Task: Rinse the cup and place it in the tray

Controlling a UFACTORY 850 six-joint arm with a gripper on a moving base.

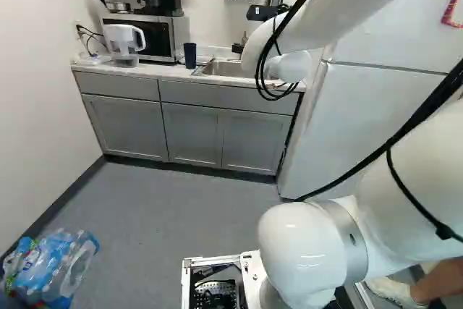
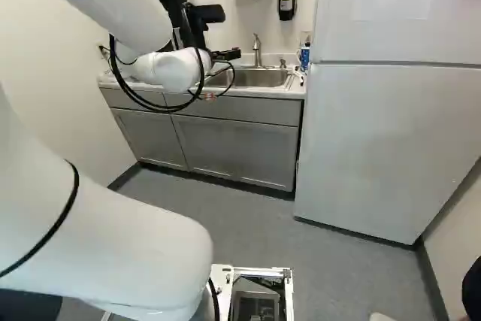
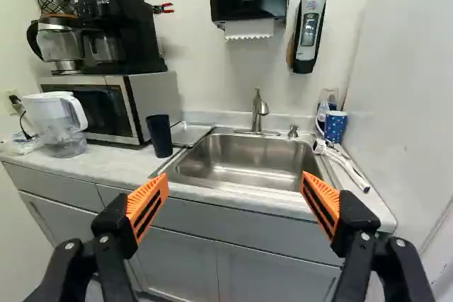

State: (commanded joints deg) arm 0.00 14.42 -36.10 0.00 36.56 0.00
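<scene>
Grey cabinets (image 1: pixel 192 132) run beneath a pale counter (image 1: pixel 148 71) in your left base view, where you see the dark cup (image 1: pixel 189 56) upright, just left of the sink (image 1: pixel 228 69)

Your right base view shows the black gripper (image 2: pixel 204 16) above the counter, near the faucet (image 2: pixel 257 49), and the refrigerator (image 2: pixel 376 140) at right

Looking along your wrist view, you find the orange-padded fingers (image 3: pixel 146 206) spread wide apart, nothing between their pads; the cup stands on the counter ahead of them, between the microwave (image 3: pixel 152 100) and the sink, just beside the metal tray (image 3: pixel 190 134)
</scene>
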